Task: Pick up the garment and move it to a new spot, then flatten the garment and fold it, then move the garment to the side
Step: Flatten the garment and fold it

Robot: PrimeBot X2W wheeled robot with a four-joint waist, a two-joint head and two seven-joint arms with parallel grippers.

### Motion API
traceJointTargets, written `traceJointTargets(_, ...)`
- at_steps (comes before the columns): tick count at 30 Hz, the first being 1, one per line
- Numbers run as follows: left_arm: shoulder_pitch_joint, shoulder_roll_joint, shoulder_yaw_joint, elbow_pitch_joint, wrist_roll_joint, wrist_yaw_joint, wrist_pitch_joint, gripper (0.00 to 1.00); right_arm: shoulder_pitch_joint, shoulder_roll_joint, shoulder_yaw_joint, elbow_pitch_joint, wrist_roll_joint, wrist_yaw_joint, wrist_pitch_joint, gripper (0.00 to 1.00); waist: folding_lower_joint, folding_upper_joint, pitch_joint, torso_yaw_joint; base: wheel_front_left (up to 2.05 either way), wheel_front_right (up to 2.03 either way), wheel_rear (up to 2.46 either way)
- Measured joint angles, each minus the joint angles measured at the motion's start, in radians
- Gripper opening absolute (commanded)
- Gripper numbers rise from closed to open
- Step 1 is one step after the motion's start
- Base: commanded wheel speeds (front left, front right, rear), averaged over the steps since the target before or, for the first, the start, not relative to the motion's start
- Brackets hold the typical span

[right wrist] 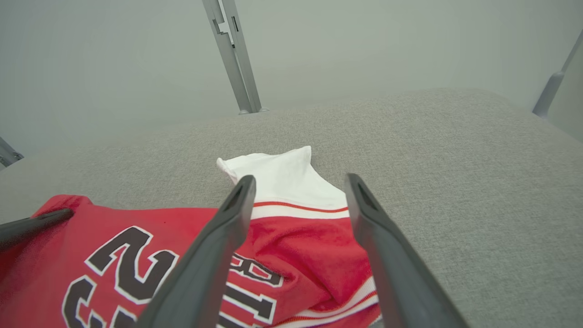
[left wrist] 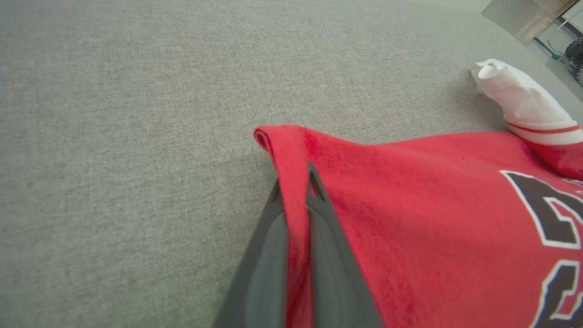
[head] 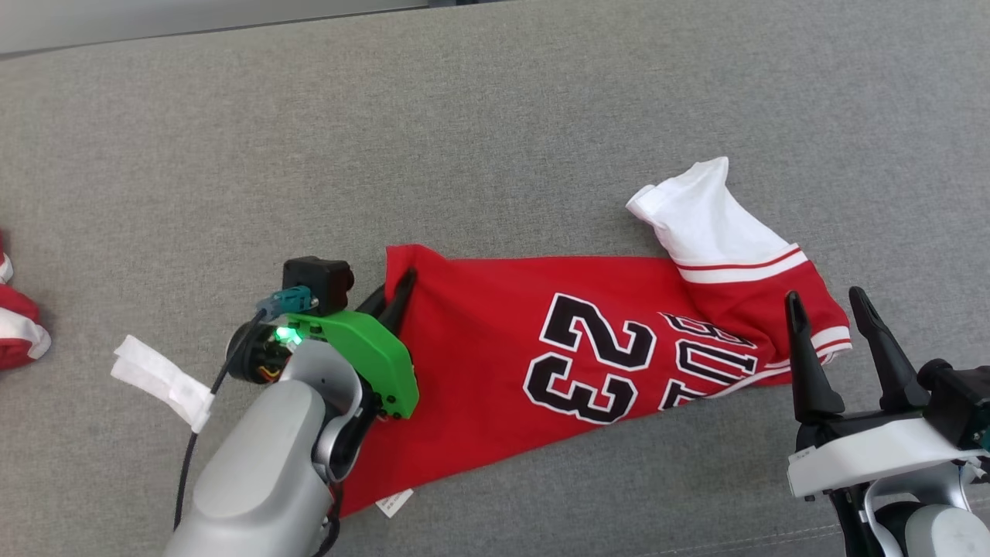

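Observation:
The garment (head: 495,333) is a red jersey with a black "23" and a white sleeve (head: 708,220), lying spread on the grey cushion. My left gripper (head: 396,298) is shut on the jersey's left hem corner; in the left wrist view the red fabric (left wrist: 410,218) is pinched between the two dark fingers (left wrist: 268,255). My right gripper (head: 827,305) stands open above the jersey's right end, by the striped collar trim, with nothing between its fingers (right wrist: 218,246). The garment (right wrist: 291,246) lies under that gripper (right wrist: 298,182).
The grey fabric surface (head: 495,116) stretches wide around the jersey. A white cloth strip (head: 158,379) lies left of my left arm. Another red and white garment (head: 17,321) pokes in at the far left edge. Metal rails (right wrist: 234,54) stand behind the surface.

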Motion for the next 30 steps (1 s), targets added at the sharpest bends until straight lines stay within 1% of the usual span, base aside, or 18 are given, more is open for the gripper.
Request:
traceJointTargets(2,-0.019,0.012,0.01,-0.007,0.006,0.002,-0.042,0.0,-0.001,0.0,-0.004,0.003,0.001,0.0,-0.004,1.0,0.0,0.0,-0.006,0.0,0.0,0.0,0.0)
traceJointTargets(5,-0.069,0.047,0.025,-0.039,0.059,0.035,-0.12,0.0,-0.005,0.001,-0.012,0.007,0.002,0.0,-0.004,1.0,0.0,0.0,-0.014,0.005,0.0,0.0,0.0)
traceJointTargets(7,-0.105,0.068,0.03,-0.068,0.095,0.055,-0.151,0.0,-0.009,0.001,-0.016,0.008,0.002,0.0,-0.004,1.0,0.0,0.0,-0.019,0.012,0.0,0.0,0.0)
traceJointTargets(9,-0.124,0.083,0.035,-0.107,0.107,0.068,-0.16,0.0,-0.009,0.001,-0.023,0.007,0.002,0.0,-0.004,1.0,0.0,0.0,-0.024,0.023,0.0,0.0,0.0)
traceJointTargets(11,-0.115,0.101,0.032,-0.135,0.113,0.083,-0.131,0.0,-0.009,0.001,-0.024,0.006,0.002,0.0,-0.004,1.0,0.0,0.0,-0.028,0.033,0.0,0.0,0.0)
traceJointTargets(13,-0.07,0.127,0.025,-0.17,0.113,0.099,-0.094,0.0,-0.009,0.002,-0.023,0.005,0.002,0.0,-0.001,1.0,0.0,0.0,-0.032,0.043,0.0,0.0,0.0)
traceJointTargets(17,0.133,0.152,0.025,-0.218,0.07,0.138,-0.039,0.0,-0.007,0.003,-0.015,0.007,0.007,0.0,0.001,1.0,0.0,0.0,-0.035,0.06,0.0,0.0,0.0)
traceJointTargets(20,0.285,0.15,0.03,-0.248,0.031,0.174,-0.055,0.0,-0.007,0.003,-0.016,0.01,0.008,0.0,0.001,1.0,0.0,0.0,-0.029,0.074,0.0,0.0,0.0)
traceJointTargets(24,0.354,0.13,0.032,-0.254,0.018,0.193,-0.105,0.0,-0.007,0.003,-0.022,0.01,0.008,0.0,0.001,1.0,0.0,0.0,-0.027,0.092,0.0,0.0,0.0)
traceJointTargets(25,0.362,0.126,0.031,-0.254,0.018,0.193,-0.116,0.13,-0.007,0.003,-0.022,0.009,0.007,0.0,0.001,1.0,0.0,0.0,-0.028,0.097,0.0,0.0,0.0)
traceJointTargets(26,0.369,0.118,0.038,-0.256,0.018,0.199,-0.149,0.81,-0.007,0.003,-0.023,0.006,0.005,0.0,0.002,1.0,0.0,0.0,-0.029,0.101,0.0,0.0,0.0)
traceJointTargets(27,0.371,0.112,0.04,-0.259,0.025,0.205,-0.182,1.0,-0.007,0.003,-0.023,0.003,0.002,0.0,0.002,1.0,0.0,0.0,-0.031,0.104,0.0,0.0,0.0)
traceJointTargets(29,0.371,0.105,0.051,-0.268,0.032,0.216,-0.234,1.0,-0.007,0.003,-0.023,0.001,-0.002,0.0,0.003,1.0,0.0,0.0,-0.035,0.108,0.0,0.0,0.0)
traceJointTargets(30,0.371,0.102,0.066,-0.281,0.047,0.23,-0.27,1.0,-0.008,0.002,-0.022,-0.005,-0.005,0.0,0.006,1.0,0.0,0.0,-0.039,0.11,0.0,0.0,0.0)
